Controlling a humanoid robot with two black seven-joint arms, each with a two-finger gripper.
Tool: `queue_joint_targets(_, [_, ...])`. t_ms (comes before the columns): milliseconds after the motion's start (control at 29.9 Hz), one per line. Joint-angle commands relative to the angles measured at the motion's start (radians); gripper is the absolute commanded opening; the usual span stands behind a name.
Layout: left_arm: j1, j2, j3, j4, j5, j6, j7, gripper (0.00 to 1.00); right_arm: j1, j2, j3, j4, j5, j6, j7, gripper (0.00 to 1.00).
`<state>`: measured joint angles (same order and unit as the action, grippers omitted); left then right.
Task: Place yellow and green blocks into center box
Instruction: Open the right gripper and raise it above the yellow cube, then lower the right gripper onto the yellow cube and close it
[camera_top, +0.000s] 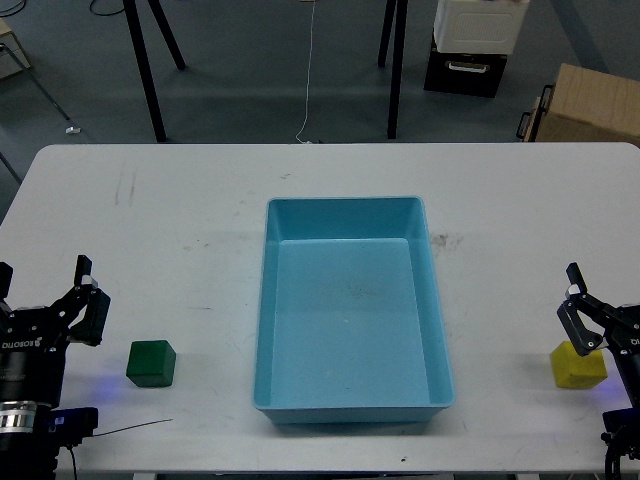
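The green block (151, 363) sits on the white table (200, 210) left of the blue tray (349, 310), beside the left gripper (88, 300), whose fingers are spread. The yellow block (578, 365) lies right of the tray, below the right gripper (580, 318); I cannot tell that one's grip.

I see the green block (151, 363) sitting flat left of the light blue center box (437, 330), the yellow block (578, 365) right of it, both outside.
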<state>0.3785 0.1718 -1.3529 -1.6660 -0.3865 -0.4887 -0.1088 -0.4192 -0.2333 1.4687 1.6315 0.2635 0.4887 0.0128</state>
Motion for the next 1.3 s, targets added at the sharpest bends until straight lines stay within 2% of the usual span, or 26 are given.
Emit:
queue_joint_targets(0, [-0.003,0.000,0.000,0.000,0.000,0.000,0.000,1.00,0.011,-0.067,-0.007,-0.001,-0.033,0.000,-0.016,1.00])
queue_joint_targets(134, [-0.018,0.000,0.001,0.000,0.001,0.000,0.001,1.00,0.054,-0.154,-0.013,-0.015,-0.053,-0.019,-0.024,1.00])
queue_joint_targets(267, [-0.035,-0.002,0.003,0.003,0.001,0.000,-0.002,1.00,0.187,-0.387,-0.085,-0.039,-0.128,-0.073,-0.089,1.00])
queue_joint_targets(434, [-0.069,-0.005,0.001,0.020,-0.002,0.000,-0.005,1.00,0.507,-0.654,-0.370,-0.192,-0.139,-0.093,-0.146,1.00])
queue_joint_targets(535, [-0.075,-0.006,0.001,0.019,-0.002,0.000,-0.005,1.00,0.771,-0.725,-0.624,-0.265,-0.145,-0.091,-0.195,1.00])
queue_joint_targets(568, [-0.079,-0.008,0.003,0.020,-0.002,0.000,-0.006,1.00,0.851,-0.736,-0.707,-0.277,-0.156,-0.091,-0.224,1.00])
queue_joint_targets(668, [-0.081,-0.011,0.003,0.019,-0.002,0.000,-0.006,1.00,1.144,-0.752,-1.009,-0.297,-0.240,-0.091,-0.358,1.00])
queue_joint_targets(735, [-0.081,-0.011,0.003,0.019,-0.002,0.000,-0.006,1.00,1.325,-0.741,-1.211,-0.298,-0.315,-0.093,-0.395,1.00])
queue_joint_targets(835, [-0.078,-0.011,0.003,0.019,-0.002,0.000,-0.006,1.00,1.558,-0.704,-1.498,-0.291,-0.462,-0.091,-0.402,1.00])
queue_joint_targets(969, [-0.075,-0.012,0.005,0.019,-0.002,0.000,-0.006,1.00,1.749,-0.663,-1.752,-0.260,-0.666,-0.076,-0.416,1.00])
queue_joint_targets(1103, [-0.072,-0.012,0.005,0.019,-0.002,0.000,-0.006,1.00,1.801,-0.669,-1.872,-0.170,-0.799,0.000,-0.438,1.00])
queue_joint_targets(1270, [-0.070,-0.014,0.005,0.020,-0.002,0.000,-0.006,1.00,1.794,-0.692,-1.958,-0.110,-0.949,0.000,-0.455,1.00])
